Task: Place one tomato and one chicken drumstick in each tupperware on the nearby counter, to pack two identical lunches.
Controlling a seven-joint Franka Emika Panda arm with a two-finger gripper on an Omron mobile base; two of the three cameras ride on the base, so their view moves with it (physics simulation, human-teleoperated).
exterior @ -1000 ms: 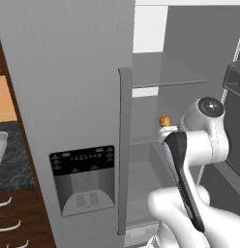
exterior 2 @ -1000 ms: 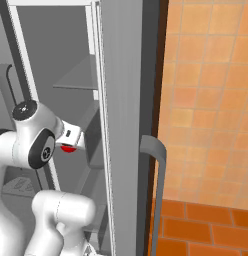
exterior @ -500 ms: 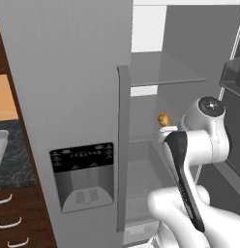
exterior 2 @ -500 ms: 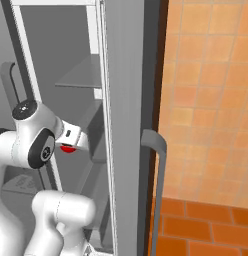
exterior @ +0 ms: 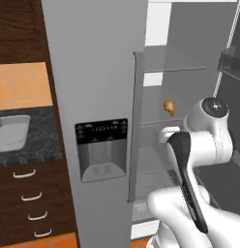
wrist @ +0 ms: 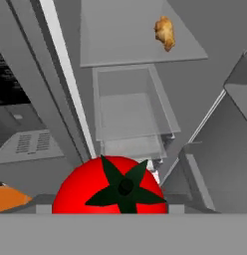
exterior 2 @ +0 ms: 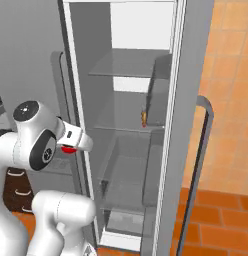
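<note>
— So what's different from a second ago?

— Both base pictures have slid as a whole, so the base has driven and the kitchen has stood where it was. In the left base view the fridge (exterior: 93, 72) and its dispenser panel (exterior: 101, 150) now sit further right and higher in the frame, and more of the counter (exterior: 42, 140) has come in at the left edge.

— And the claw?

— The gripper (exterior 2: 73, 142) is closed around the tomato (wrist: 113, 187), which sits at the bottom centre of the hand view, stalk side up. Its fingertips are hidden behind the fruit, so the tightness of the hold is a judgement. From the right base view the tomato is a red patch under the hand, left of centre, outside the fridge opening.

— Where are the other pieces?

— One chicken drumstick (wrist: 164, 32) lies on a glass shelf (wrist: 140, 45) inside the fridge, near the top right of the hand view. One tupperware (exterior: 26, 127) rests on the counter at the far left of the left base view, above the drawers (exterior: 25, 193), with nothing visible inside it.

— So what does the shift mean?

— Probably the carry has begun: the base seems to be bringing the tomato towards that tray. No tomato or drumstick is packed in the tray in view, and the drumstick will need a return trip.
</note>
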